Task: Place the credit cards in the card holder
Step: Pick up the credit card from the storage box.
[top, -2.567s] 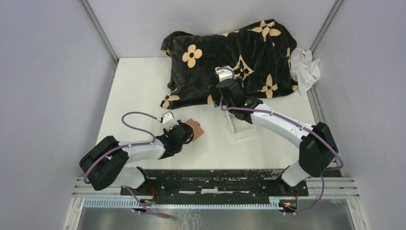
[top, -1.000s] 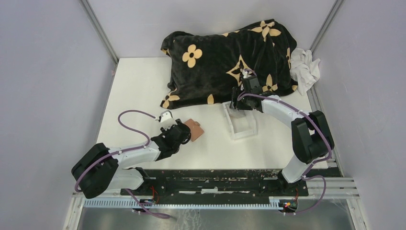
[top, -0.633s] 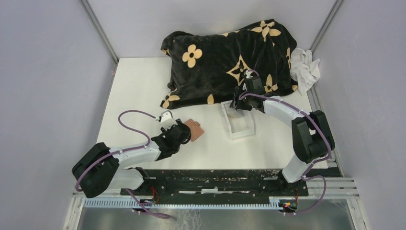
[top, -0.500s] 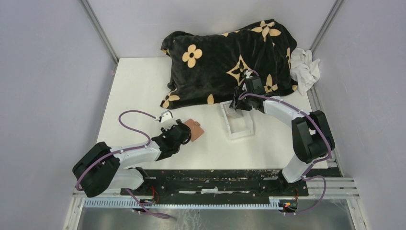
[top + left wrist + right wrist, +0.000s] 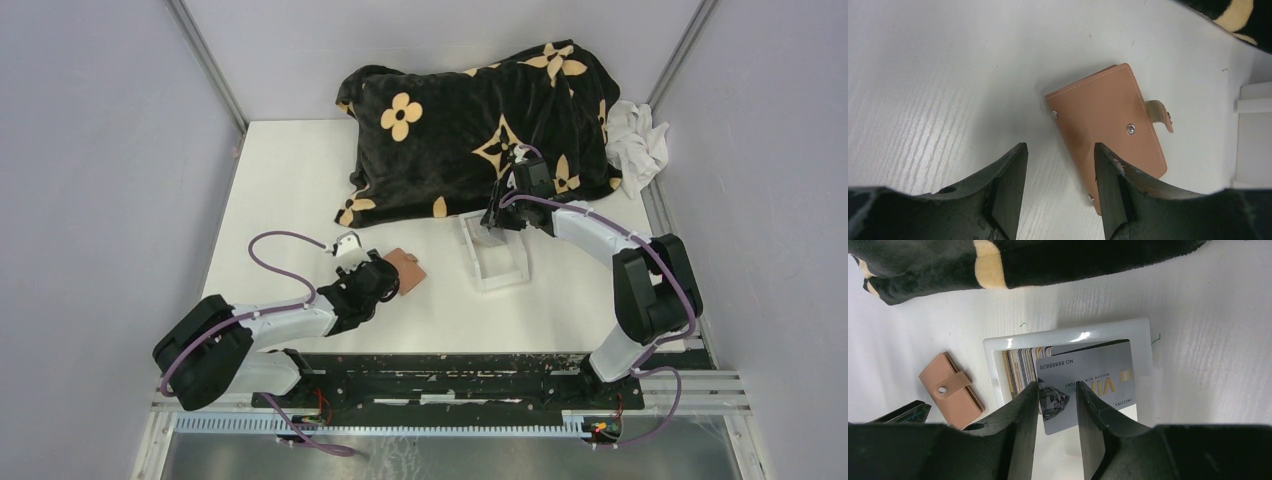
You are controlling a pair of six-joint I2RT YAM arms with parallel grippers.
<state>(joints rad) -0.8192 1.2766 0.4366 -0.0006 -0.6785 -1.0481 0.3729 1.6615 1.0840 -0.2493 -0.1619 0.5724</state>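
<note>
right gripper (image 5: 1057,390) has dropped into the clear plastic tray (image 5: 1068,334), jaws narrowing on 1 grey-silver plastic credit card (image 5: 1098,367); cannot tell if it grips yet. left gripper (image 5: 1059,150) hangs open-jawed over the tan leather card holder (image 5: 1103,125).

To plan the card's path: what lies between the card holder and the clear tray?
Nothing lies there: only bare white table separates the card holder from the clear tray, as the top view shows.
</note>
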